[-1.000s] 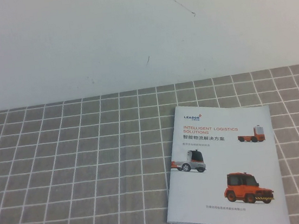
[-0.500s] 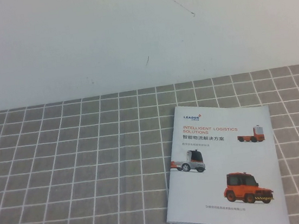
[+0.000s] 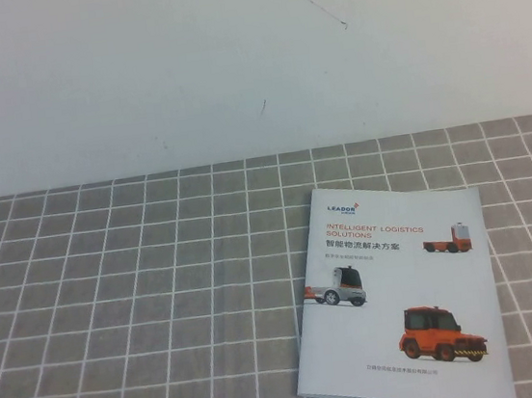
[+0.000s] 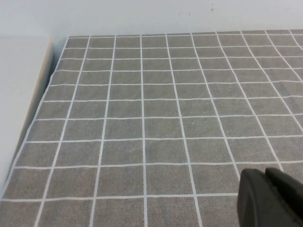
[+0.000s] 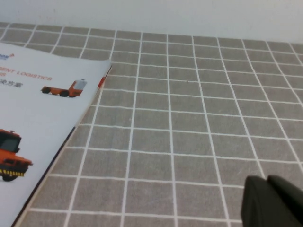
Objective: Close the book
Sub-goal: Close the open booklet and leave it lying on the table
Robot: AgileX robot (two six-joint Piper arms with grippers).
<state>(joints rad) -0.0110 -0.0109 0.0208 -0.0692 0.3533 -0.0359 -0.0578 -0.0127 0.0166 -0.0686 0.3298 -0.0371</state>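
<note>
One book (image 3: 400,299) is recorded. It lies shut and flat on the right half of a grey checked tablecloth (image 3: 139,273), front cover up and turned slightly askew, with its near edge reaching the near margin of the high view. Three vehicle pictures are counted on the cover: one pale van (image 3: 335,288), one orange truck (image 3: 446,238) and one orange jeep (image 3: 441,333). One block of orange title lettering is printed above them.

Two grippers are accounted for, and neither is seen in the high view. The left gripper (image 4: 266,189) is found low over bare cloth (image 4: 142,118) on the left side of the table, near a white ledge (image 4: 19,94). Its two dark tips are seen pressed together with no gap, and nothing is held. The right gripper (image 5: 268,196) is found over bare cloth (image 5: 189,118) on the right, apart from the book (image 5: 38,123), whose edge is seen lying flat. Its two tips are likewise closed together, and nothing is gripped.

One plain white wall (image 3: 229,58) is noted behind the table.
</note>
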